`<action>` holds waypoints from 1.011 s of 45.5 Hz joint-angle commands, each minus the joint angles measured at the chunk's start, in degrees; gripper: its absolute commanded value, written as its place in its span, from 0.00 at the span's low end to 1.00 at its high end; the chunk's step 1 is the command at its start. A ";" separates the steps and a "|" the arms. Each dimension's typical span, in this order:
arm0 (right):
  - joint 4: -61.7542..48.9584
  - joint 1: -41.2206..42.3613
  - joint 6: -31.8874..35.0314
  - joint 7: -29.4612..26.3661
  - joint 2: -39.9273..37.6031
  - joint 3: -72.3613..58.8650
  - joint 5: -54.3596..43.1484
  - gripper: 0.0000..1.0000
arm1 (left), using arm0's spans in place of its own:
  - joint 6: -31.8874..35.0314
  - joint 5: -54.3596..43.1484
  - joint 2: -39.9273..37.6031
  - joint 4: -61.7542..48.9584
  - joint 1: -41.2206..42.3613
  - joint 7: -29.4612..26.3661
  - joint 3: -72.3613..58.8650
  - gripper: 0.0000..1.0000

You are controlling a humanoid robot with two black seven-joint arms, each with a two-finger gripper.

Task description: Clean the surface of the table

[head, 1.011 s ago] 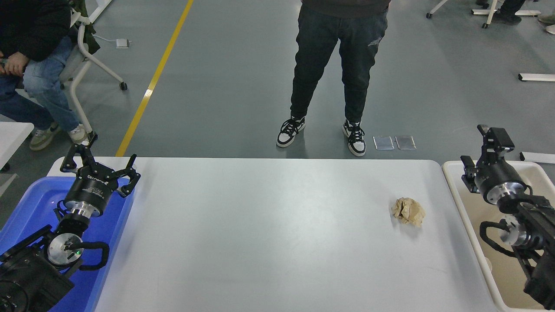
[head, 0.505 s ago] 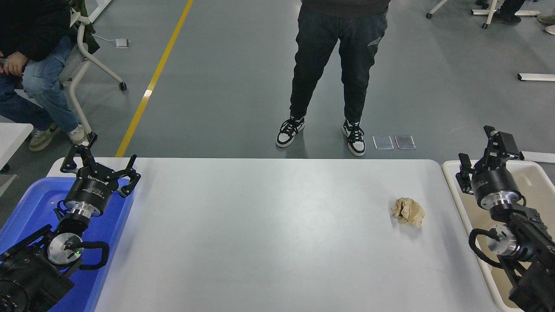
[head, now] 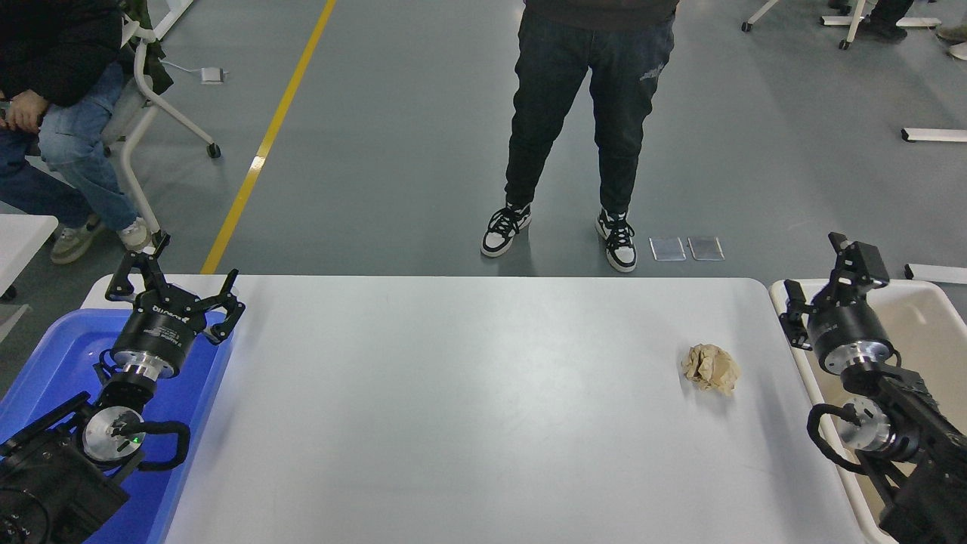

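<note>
Only a crumpled paper ball (head: 711, 368) interrupts the table surface (head: 468, 408), lying near its right edge.

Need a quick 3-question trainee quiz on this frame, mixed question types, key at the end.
1. True or false: the paper ball lies inside the beige bin.
2. Which container is the left gripper over? A) blue tub B) beige bin C) neither
3. Fill in: the right gripper is open and holds ____.

Key
1. False: the ball lies on the table surface, near its right end, apart from the bin.
2. A: it is parked over the blue tub's far edge, at the lower left.
3. Nothing: it hangs over the bin's left rim, to the right of the ball, not touching it.
</note>
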 commanded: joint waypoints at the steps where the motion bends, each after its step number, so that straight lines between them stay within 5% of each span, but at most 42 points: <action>1: 6.70 1.31 -0.83 -7.60 -7.33 -12.91 0.40 0.99 | -0.03 0.00 0.00 0.00 0.00 0.00 0.00 1.00; 9: 12.15 4.91 0.48 -8.38 -16.55 -19.51 0.14 0.99 | -0.03 0.00 0.00 0.00 0.00 0.00 0.00 1.00; 16: 16.19 15.10 3.39 -17.08 -24.38 -34.17 -0.57 0.99 | -0.03 0.00 0.00 0.00 0.00 0.00 0.00 1.00; 22: 23.05 21.52 4.44 -17.44 -28.95 -42.98 -5.73 0.99 | -0.03 0.00 0.00 0.00 0.00 0.00 0.00 1.00; 30: 23.85 28.55 9.97 -17.35 -28.61 -50.10 -24.72 0.99 | -0.03 0.00 0.00 0.00 0.00 0.00 0.00 1.00; 46: 21.21 37.43 9.37 -17.35 -22.02 -64.24 -35.89 0.99 | -0.03 0.00 0.00 0.00 0.00 0.00 0.00 1.00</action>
